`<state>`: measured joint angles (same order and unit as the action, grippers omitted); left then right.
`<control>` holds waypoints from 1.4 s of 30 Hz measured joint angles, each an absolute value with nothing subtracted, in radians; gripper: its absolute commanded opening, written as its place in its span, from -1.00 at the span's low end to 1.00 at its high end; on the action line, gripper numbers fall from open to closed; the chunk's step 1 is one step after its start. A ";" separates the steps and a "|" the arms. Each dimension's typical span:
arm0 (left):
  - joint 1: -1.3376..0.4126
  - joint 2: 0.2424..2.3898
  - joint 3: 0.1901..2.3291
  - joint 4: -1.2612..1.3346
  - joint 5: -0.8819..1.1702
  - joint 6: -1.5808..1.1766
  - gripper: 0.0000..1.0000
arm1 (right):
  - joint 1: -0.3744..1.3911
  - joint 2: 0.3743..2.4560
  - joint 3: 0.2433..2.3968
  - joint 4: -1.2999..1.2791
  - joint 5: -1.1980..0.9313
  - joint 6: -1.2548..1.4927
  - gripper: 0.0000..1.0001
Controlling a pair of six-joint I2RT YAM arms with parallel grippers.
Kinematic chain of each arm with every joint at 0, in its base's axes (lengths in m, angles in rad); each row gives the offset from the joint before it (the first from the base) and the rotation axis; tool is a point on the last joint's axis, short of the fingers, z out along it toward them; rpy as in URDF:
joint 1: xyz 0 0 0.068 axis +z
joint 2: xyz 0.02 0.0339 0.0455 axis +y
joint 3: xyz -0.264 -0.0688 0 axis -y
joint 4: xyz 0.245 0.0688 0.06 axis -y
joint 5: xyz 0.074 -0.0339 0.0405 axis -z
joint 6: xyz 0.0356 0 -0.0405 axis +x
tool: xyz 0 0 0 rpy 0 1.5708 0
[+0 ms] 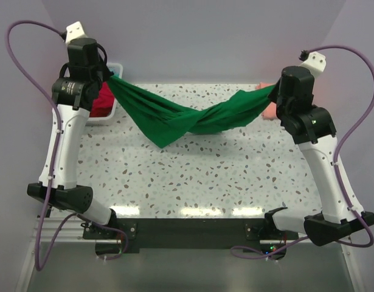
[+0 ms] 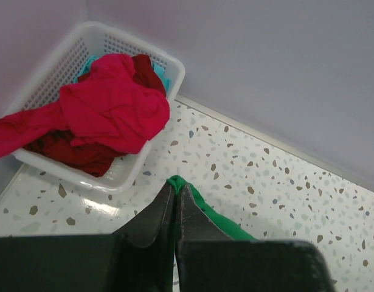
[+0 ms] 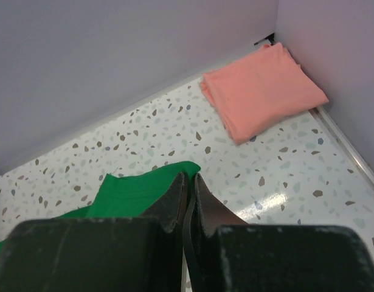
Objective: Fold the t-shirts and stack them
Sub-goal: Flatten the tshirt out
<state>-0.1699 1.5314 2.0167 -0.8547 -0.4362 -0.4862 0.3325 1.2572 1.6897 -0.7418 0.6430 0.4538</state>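
basket (image 2: 169,68): your far-left corner of the counter (image 1: 193,176), heaped shirts (image 2: 114,103) in it
folded shirt (image 3: 263,91): far-right corner, on the counter
stretched shirt (image 1: 174,118): above the counter, between your left gripper (image 2: 176,186) and right gripper (image 3: 188,177)

The speckled white table (image 1: 193,176) carried a white plastic basket (image 2: 53,82) in its far left corner, heaped with red and magenta shirts (image 2: 114,109). A folded salmon-pink shirt (image 3: 263,97) lay flat in the far right corner, close to the walls. The green shirt (image 1: 174,118) sagged above the middle; contact with the surface could not be judged.
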 measured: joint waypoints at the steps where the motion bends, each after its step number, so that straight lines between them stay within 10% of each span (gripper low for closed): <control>1: -0.170 1.533 2.010 -0.854 -0.424 -0.485 -1.00 | 0.332 1.257 1.689 -0.743 0.642 0.453 -1.00; 25: -0.170 2.031 1.922 -0.633 -0.258 -0.469 -0.92 | 0.332 1.345 1.427 -0.713 0.617 0.516 -1.00; 28: -0.171 2.139 1.934 -0.597 -0.228 -0.471 -0.50 | 0.332 1.386 1.426 -0.695 0.611 0.524 -1.00; 32: -0.171 2.220 1.935 -0.565 -0.209 -0.467 0.56 | 0.332 1.436 1.426 -0.670 0.607 0.528 -1.00; 42: -0.171 2.139 1.950 -0.545 -0.272 -0.450 0.90 | 0.332 1.491 1.396 -0.648 0.580 0.542 -1.00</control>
